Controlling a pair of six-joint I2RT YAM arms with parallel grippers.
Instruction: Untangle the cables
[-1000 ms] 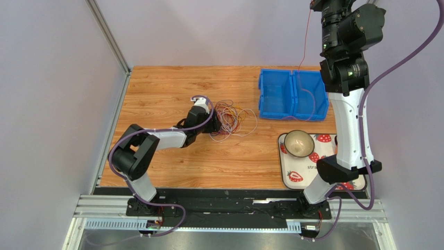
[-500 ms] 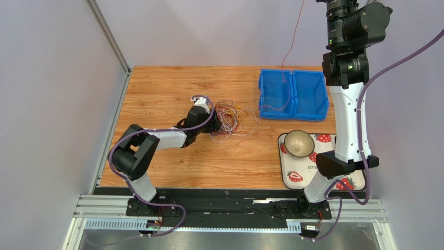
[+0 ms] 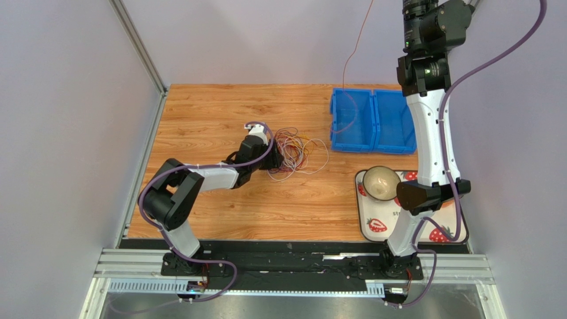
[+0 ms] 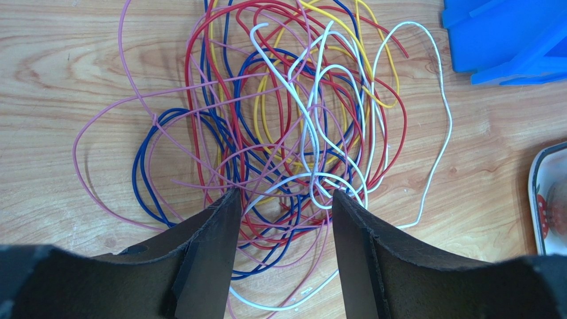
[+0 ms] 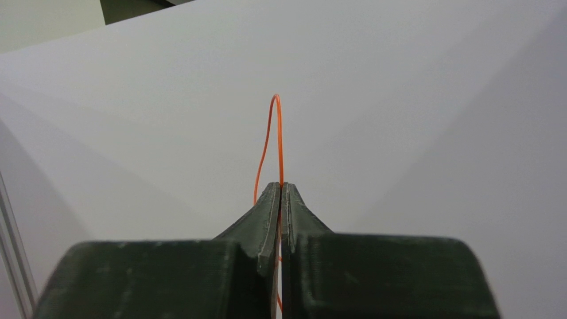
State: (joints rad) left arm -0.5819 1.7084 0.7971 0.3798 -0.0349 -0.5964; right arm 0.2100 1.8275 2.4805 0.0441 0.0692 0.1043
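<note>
A tangle of thin cables in red, blue, pink, yellow and white lies in loose loops on the wooden table; it fills the left wrist view. My left gripper is open and low over the near edge of the tangle, with wires lying between its fingers; in the top view it sits at the pile's left side. My right gripper is raised high against the grey wall and shut on an orange cable. That cable hangs down into the left compartment of the blue bin.
The blue two-compartment bin stands at the back right. A strawberry-patterned tray with a bowl in it sits at the front right, by the right arm. Grey walls enclose the table on the left and behind.
My right arm has swung left with the orange cable in it; its hanging end moved from the bin's right compartment to the left one. The left arm has not moved.
</note>
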